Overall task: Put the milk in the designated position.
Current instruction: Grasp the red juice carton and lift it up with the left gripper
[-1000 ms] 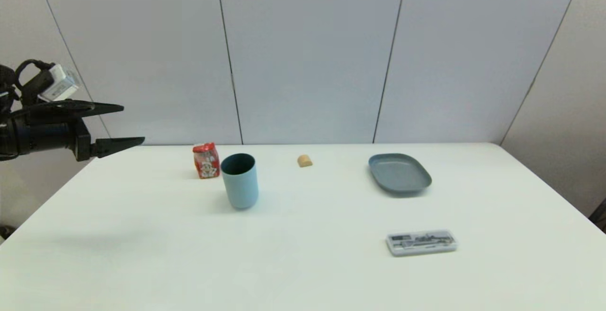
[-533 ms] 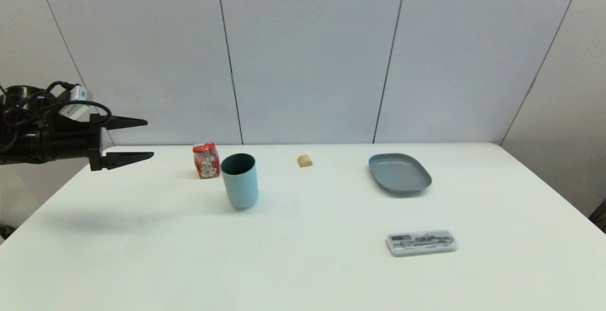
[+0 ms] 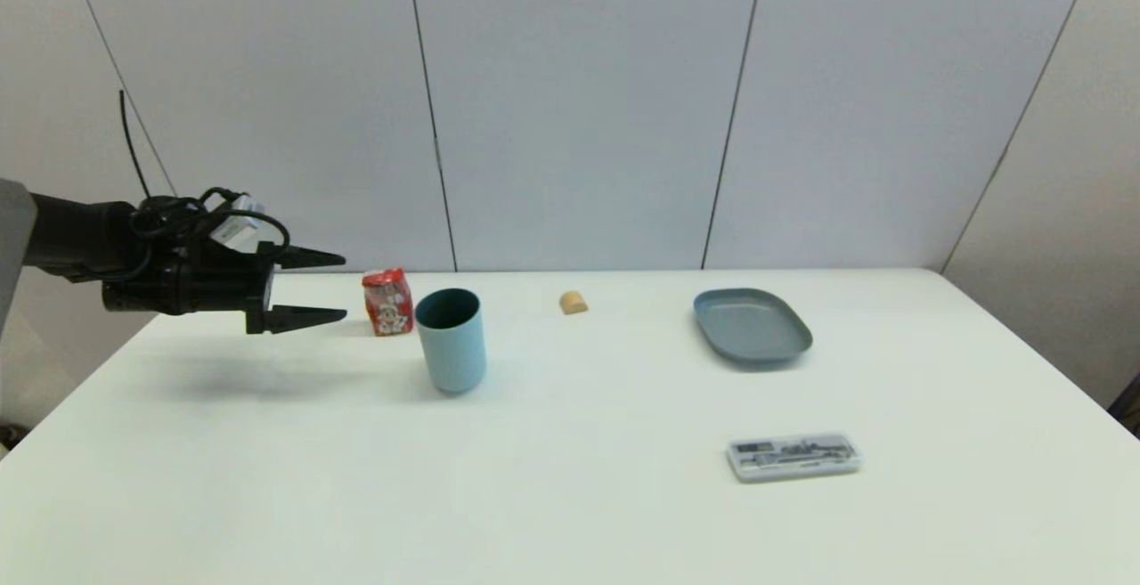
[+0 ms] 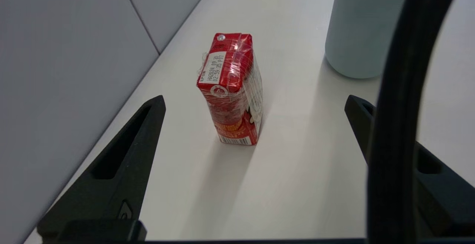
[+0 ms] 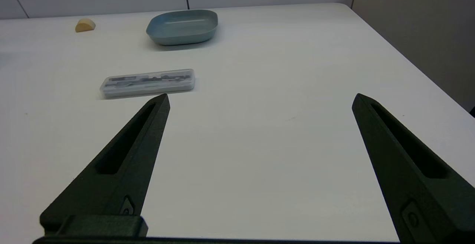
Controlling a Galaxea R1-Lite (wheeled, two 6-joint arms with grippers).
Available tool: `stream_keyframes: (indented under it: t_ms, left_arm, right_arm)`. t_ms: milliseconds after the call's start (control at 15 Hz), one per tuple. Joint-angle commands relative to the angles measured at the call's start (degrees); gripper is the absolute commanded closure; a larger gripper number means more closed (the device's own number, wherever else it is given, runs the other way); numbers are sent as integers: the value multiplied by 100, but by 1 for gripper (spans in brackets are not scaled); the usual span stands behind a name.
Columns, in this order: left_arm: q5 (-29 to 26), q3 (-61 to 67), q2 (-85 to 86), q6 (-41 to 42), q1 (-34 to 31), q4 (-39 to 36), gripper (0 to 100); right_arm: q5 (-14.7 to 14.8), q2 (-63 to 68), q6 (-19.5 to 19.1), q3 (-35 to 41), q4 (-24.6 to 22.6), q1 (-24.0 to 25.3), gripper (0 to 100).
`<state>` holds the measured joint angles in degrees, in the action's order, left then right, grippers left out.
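The milk [image 3: 388, 302] is a small red carton with a white cartoon figure, standing upright near the table's far left. In the left wrist view the milk [image 4: 230, 88] stands a short way ahead of the fingers, lined up with the gap between them. My left gripper [image 3: 343, 286] hovers just left of the carton, open and empty, not touching it. In its own view the left gripper [image 4: 255, 101] has its fingers spread wide. My right gripper [image 5: 261, 96] is open over bare table at the right and is out of the head view.
A light-blue cup [image 3: 451, 340] stands close to the right of the milk. Farther right are a tan block [image 3: 574, 303], a grey-blue plate [image 3: 753, 325] and a clear flat case [image 3: 793, 457]. A black cable [image 4: 400, 88] crosses the left wrist view.
My left arm has moved right and down toward the milk, from beyond the table's left edge to just beside the carton. Its fingers stayed open. Nothing on the table moved.
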<state>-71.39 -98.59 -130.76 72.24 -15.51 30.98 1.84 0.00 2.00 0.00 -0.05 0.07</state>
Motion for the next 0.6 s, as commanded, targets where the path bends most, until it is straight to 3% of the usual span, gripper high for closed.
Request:
stream_keyframes:
  t_ms: [67, 600]
  left_arm:
    - [64, -442, -539, -17, 259, 84, 0]
    - [134, -1383, -1084, -105, 505, 875, 0]
  right_arm:
    - [0, 9, 2, 0, -4, 1, 0]
    - [0, 9, 2, 0, -4, 1, 0]
